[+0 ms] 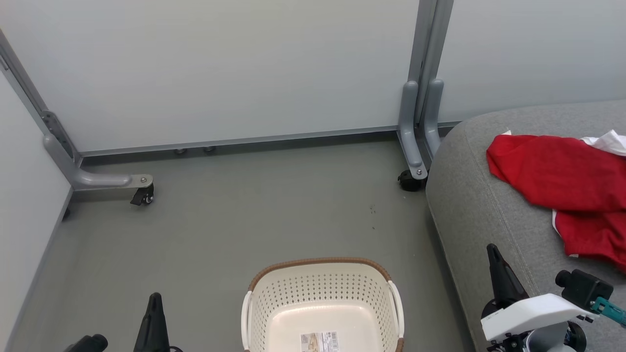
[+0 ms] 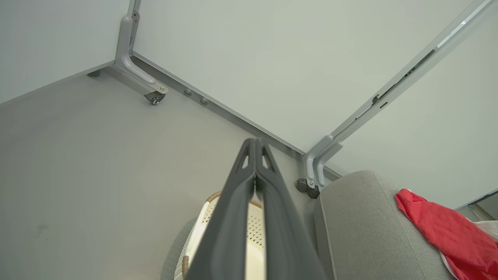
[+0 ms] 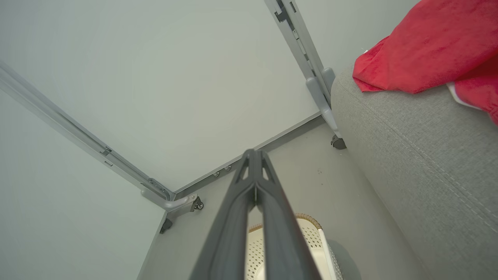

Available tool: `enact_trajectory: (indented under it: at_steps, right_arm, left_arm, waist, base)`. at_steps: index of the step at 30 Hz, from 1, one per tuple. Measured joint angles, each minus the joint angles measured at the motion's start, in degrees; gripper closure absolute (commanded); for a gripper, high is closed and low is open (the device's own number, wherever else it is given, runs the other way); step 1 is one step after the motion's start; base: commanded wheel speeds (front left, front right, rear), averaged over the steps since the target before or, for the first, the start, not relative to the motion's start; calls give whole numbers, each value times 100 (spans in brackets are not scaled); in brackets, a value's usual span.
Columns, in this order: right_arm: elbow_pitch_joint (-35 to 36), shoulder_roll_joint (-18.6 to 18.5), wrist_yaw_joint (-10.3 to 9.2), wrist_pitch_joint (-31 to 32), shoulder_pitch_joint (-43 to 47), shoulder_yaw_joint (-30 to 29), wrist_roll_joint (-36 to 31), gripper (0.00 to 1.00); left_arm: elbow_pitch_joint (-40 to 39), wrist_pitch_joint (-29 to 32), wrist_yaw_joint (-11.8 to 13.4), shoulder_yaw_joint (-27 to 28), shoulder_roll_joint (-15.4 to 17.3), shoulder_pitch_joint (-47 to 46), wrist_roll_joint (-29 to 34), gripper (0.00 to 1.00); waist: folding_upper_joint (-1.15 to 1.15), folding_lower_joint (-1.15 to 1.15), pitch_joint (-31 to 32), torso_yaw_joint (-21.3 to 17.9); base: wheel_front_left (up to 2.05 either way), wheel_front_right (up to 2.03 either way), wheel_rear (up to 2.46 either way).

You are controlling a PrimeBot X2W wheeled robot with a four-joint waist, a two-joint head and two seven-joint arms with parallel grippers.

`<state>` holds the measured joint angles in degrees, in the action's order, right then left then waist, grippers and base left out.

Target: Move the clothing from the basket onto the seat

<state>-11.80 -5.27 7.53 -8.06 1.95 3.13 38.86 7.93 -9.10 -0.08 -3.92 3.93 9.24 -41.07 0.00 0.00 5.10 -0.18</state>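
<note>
The red clothing (image 1: 562, 176) with white panels lies crumpled on the grey seat (image 1: 479, 205) at the right; it also appears as red clothing (image 2: 447, 233) and red clothing (image 3: 428, 42) in the wrist views. The cream basket (image 1: 323, 303) stands on the floor at bottom centre, with nothing in it but its paper label. My left gripper (image 1: 155, 299) is shut at the lower left, left of the basket. My right gripper (image 1: 491, 250) is shut at the lower right, over the seat's front edge. Both hold nothing.
Pale partition panels on grey metal legs with black casters (image 1: 143, 195) (image 1: 410, 181) close off the back and left. The grey floor (image 1: 244, 225) lies between them and the basket. The seat's rounded corner (image 3: 389, 128) stands close beside the right-hand partition legs.
</note>
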Motion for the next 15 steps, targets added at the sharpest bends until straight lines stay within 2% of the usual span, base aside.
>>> enact_trajectory:
  at_steps: [15]
  right_arm:
    - [-55,48,-1,321,-175,-201,1261,100]
  left_arm:
    - [136,291,-181,157,35,-326,-1277,100]
  waist:
    - [0,0,-88,3]
  base:
    - [0,0,0]
